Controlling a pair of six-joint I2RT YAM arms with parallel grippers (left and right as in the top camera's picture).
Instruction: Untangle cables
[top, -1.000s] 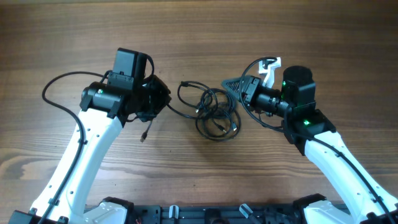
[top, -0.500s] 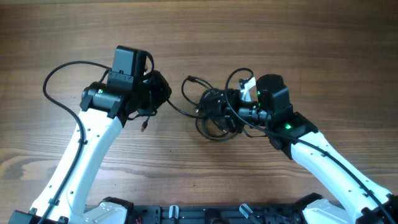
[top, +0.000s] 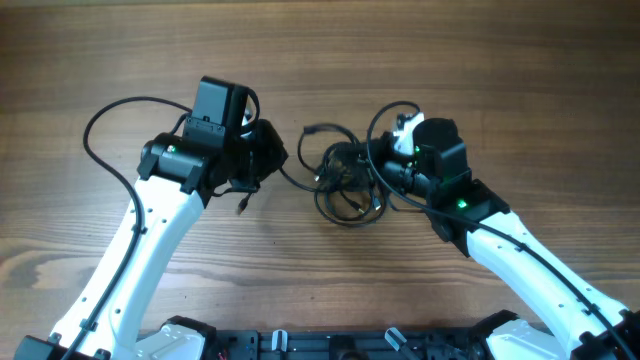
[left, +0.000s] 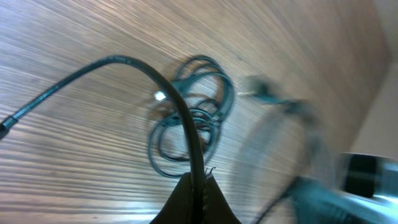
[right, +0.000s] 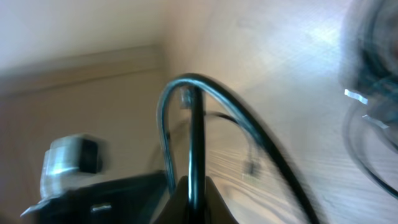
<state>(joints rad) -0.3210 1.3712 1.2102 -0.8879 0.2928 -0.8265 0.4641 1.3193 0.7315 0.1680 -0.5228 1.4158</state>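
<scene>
- One brown wood-grain worktop (top: 100, 60) fills my overhead view and carries everything.
- Two white jointed arms with black wrist units reach in from the near edge, the left arm (top: 150, 235) and the right arm (top: 525, 255), their wrists facing each other across the middle.
- Between the wrists lie the thin black cables (top: 345, 182), one loose tangle of overlapping loops flat on the worktop. My left wrist camera shows the same loops (left: 186, 134) ahead of its fingers.
- My left tool (left: 196, 183) is closed to a point on one strand of the cables. That strand rises from the tips and arcs away to the left. The tool sits just left of the tangle.
- My right tool (right: 194, 186) is likewise pinched together on a strand that stands straight up from its tips. It is over the middle of the tangle. This view is badly blurred.
- A small plug end (top: 310, 129) pokes out at the tangle's upper left.
- Another small plug end (top: 241, 207) lies below the left wrist.
</scene>
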